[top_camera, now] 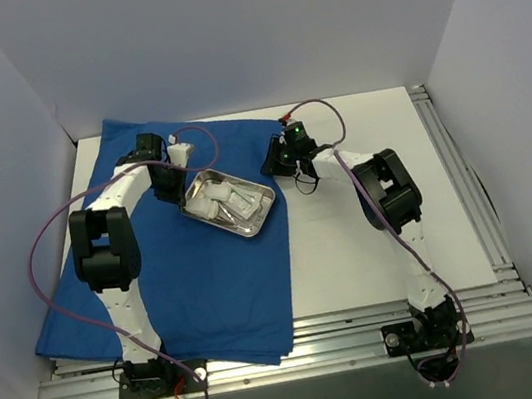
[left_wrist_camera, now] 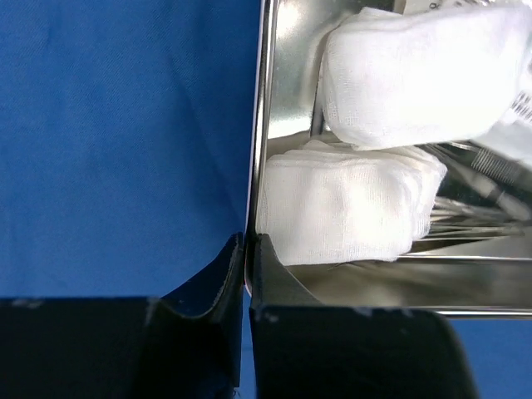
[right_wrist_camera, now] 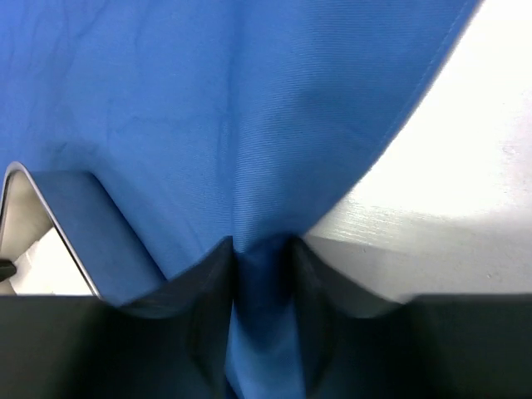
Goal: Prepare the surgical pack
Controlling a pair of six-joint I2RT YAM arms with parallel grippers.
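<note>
The royal-blue cloth sheet (top_camera: 198,281) lies spread over the left of the table. The shiny steel tray (top_camera: 261,218) stands on it near its far right part, holding white gauze pads (left_wrist_camera: 341,208) and thin metal instruments (left_wrist_camera: 474,220). My left gripper (top_camera: 182,194) is shut on the tray's left rim (left_wrist_camera: 258,125), one finger inside and one outside. My right gripper (top_camera: 278,162) is closing on a pinched fold of the blue sheet (right_wrist_camera: 262,274) at the sheet's far right edge, beside the tray's corner (right_wrist_camera: 33,199).
White walls stand at the back and both sides. Aluminium rails (top_camera: 467,188) run along the table's right side and its near edge. The bare white tabletop (top_camera: 387,261) lies right of the sheet. Purple cables loop over both arms.
</note>
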